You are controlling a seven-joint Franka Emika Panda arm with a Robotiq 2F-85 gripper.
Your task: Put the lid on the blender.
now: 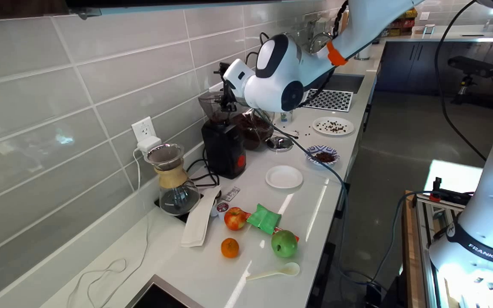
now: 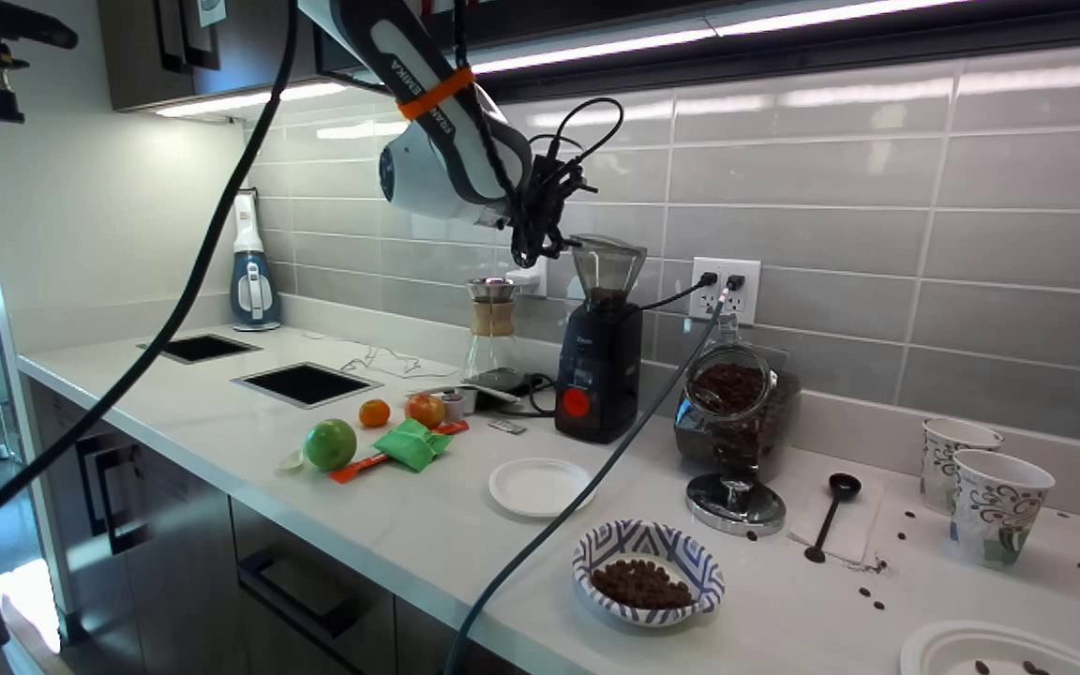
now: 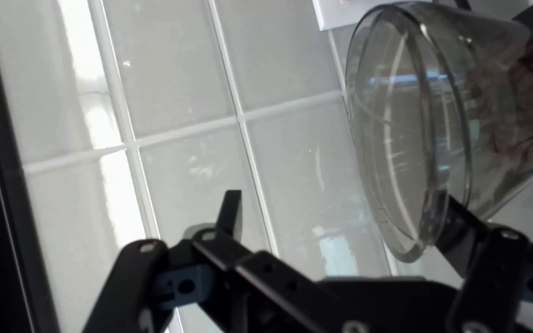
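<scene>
The blender, with a black body and clear hopper, stands against the wall in both exterior views (image 1: 223, 147) (image 2: 599, 366). Its hopper fills the right of the wrist view (image 3: 493, 115), with brown contents low inside. A thick clear round edge shows at its mouth; I cannot tell whether this is a separate lid. A grey disc with a darker centre (image 1: 280, 143) lies on the counter beside the glass jar, also in an exterior view (image 2: 737, 506). My gripper (image 3: 340, 212) is open and empty by the hopper rim (image 1: 228, 98) (image 2: 545, 248). One finger shows through the clear rim; contact is unclear.
A tilted glass jar of beans (image 2: 737, 403) stands beside the blender. A carafe (image 1: 178, 188) is on its other side. A white plate (image 2: 535, 487) and patterned bowl (image 2: 648, 572) lie in front. The wall (image 3: 192, 162) is close. A cable (image 2: 549, 534) crosses the counter.
</scene>
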